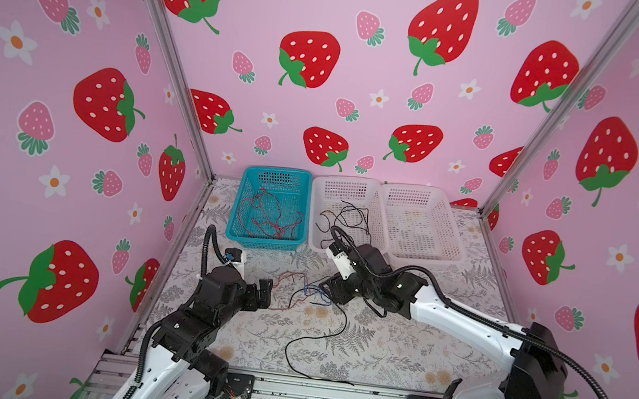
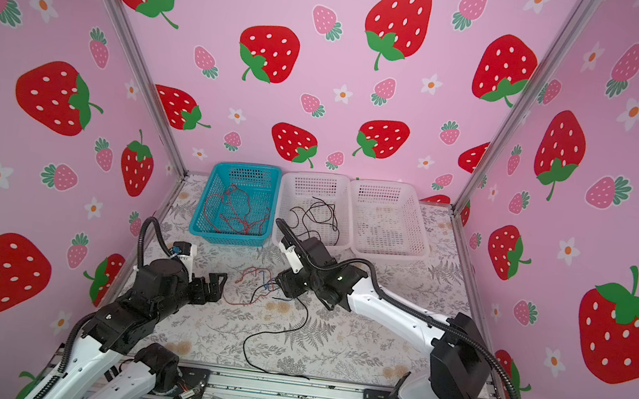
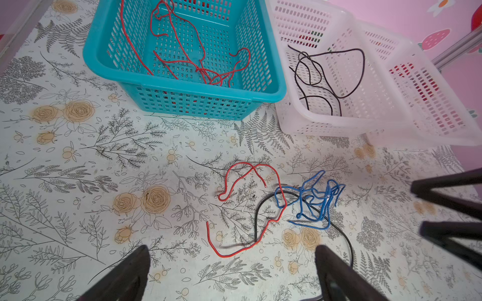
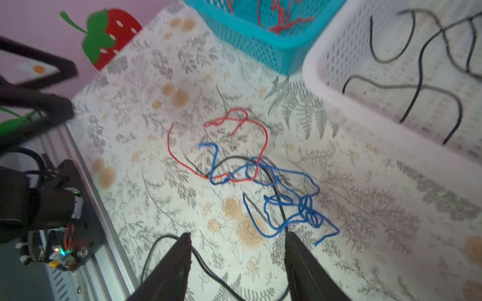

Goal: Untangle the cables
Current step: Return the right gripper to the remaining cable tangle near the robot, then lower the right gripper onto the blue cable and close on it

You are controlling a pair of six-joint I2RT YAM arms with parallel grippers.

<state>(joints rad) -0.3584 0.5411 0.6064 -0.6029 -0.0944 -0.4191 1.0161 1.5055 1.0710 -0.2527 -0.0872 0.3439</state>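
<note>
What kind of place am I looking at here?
Probably a robot test booth rather than a home: strawberry-print backdrop walls hung on aluminium posts, with a left arm and right arm bolted to a metal rail.

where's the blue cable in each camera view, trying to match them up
A top view: blue cable on the table, nearer than the teal basket.
A top view: same spot, mid-table.
Left wrist: lying before the white basket.
Right wrist: bunched up, overlapping the red cable.
Shared landmark: teal basket, seen in all four.
</note>
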